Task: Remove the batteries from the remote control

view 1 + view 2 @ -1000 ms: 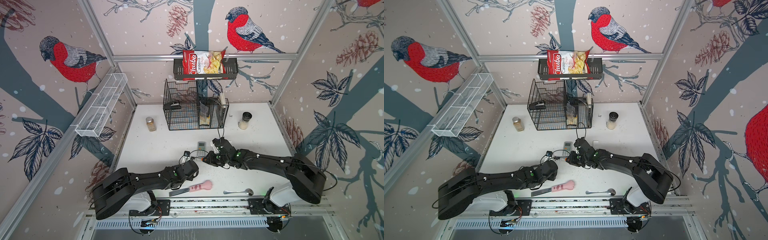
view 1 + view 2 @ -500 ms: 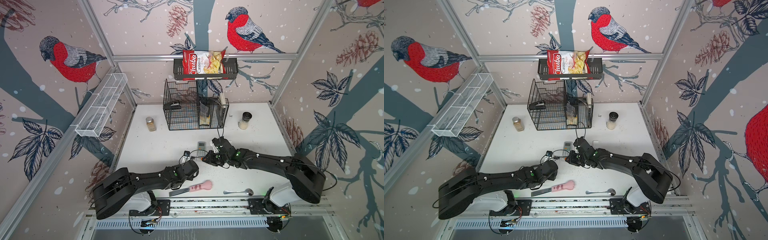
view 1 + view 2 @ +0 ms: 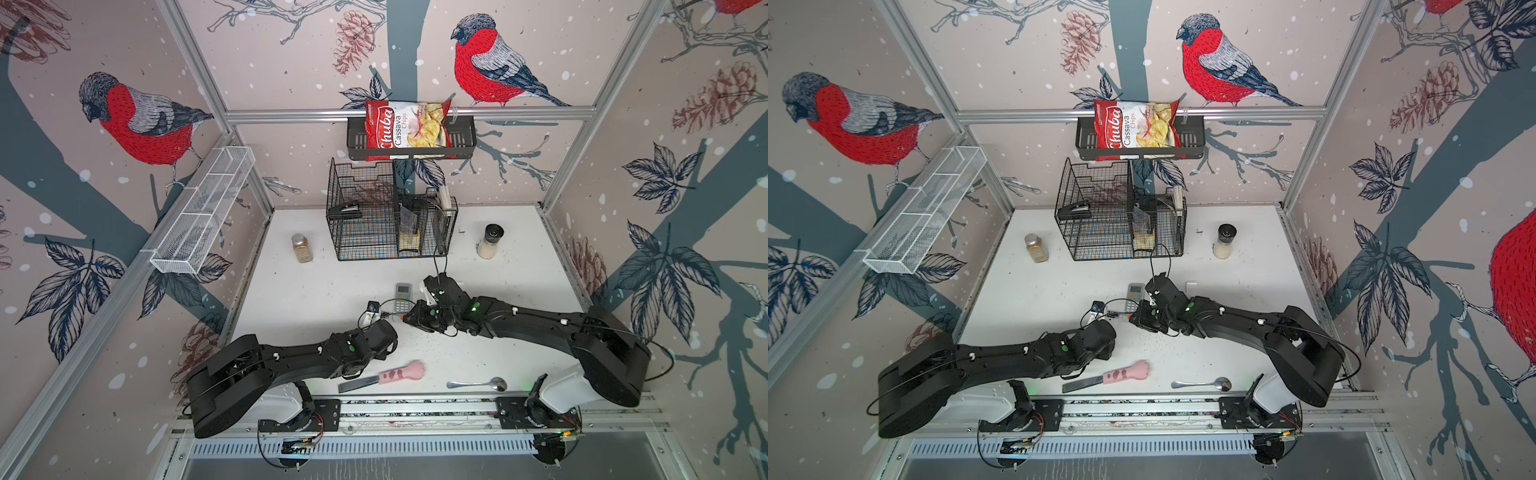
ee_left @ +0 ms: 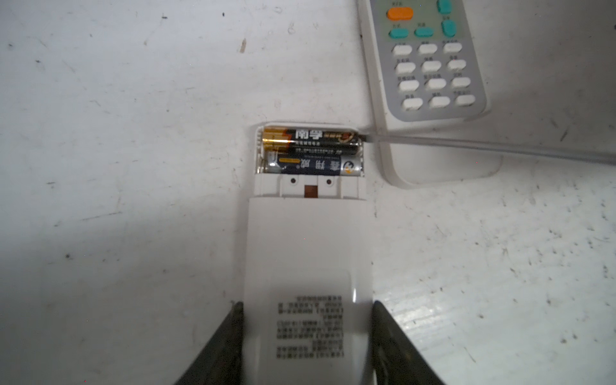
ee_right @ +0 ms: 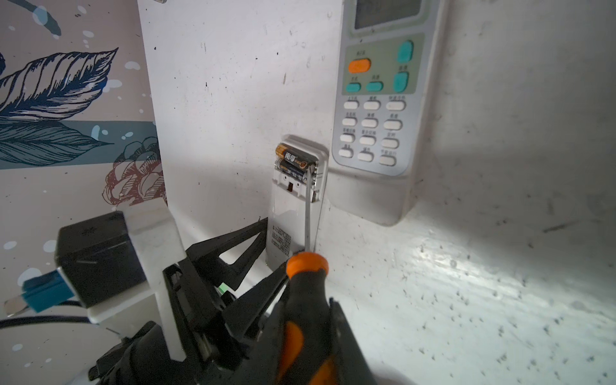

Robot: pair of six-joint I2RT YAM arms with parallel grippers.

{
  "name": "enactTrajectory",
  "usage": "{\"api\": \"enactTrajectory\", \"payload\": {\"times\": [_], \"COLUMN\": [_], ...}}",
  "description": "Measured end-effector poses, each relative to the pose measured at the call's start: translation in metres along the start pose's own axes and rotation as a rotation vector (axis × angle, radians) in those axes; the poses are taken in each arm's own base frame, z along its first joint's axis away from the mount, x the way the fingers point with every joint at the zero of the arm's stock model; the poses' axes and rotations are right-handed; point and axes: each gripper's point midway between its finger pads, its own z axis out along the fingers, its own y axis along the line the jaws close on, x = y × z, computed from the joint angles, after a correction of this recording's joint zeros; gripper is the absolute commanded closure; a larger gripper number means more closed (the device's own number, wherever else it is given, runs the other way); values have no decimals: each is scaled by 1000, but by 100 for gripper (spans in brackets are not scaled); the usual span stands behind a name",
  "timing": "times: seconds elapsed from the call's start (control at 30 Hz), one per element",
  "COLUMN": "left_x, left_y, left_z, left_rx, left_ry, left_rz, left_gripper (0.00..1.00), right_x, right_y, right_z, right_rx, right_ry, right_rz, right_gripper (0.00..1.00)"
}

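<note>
Nothing visible has shifted since a second ago. Between the left gripper's (image 4: 306, 305) fingers, clamped at a middling gap, sits the white remote control (image 4: 306, 253), back up. Its batteries (image 4: 311, 151) lie side by side in the open bay just beyond the fingertips. The right gripper (image 5: 301, 300) pinches the screwdriver (image 5: 306, 266) handle narrowly, and the tip touches the farther battery's end. Beyond lies a second remote (image 5: 376, 100), keypad up.

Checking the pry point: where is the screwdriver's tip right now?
In the left wrist view, the screwdriver's tip is at one end of the black-and-gold battery in the open compartment of the white remote, mid-table beside the keypad remote.
</note>
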Motion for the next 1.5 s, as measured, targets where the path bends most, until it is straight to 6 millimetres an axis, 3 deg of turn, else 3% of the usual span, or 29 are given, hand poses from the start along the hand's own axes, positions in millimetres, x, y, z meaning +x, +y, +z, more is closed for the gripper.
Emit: {"api": "enactTrajectory", "payload": {"times": [0.4,0.77,0.97,1.27,1.5], "left_x": [0,0,0,4,14], "left_y": [0,0,0,-6,4], "left_z": [0,0,-1,-9,-18], "left_rx": [-1,1,5,50,18], "left_ry": [-2,-1,0,37,91], "left_rz": [-7,11,10,-17,-58], "left_gripper": [72,70,55,5,4], "right_x": [-4,-24,-29,-39,-47], "right_y": [2,14,13,8,5], "right_z": [-1,-9,-12,-19,-23], "right_rx": [8,-36,-29,-22,-24], "right_ry": [-11,-65,-83,-116,-132], "right_rz": [-2,-48,-64,-77,-89], "right_gripper": [100,100,100,100,100]}}
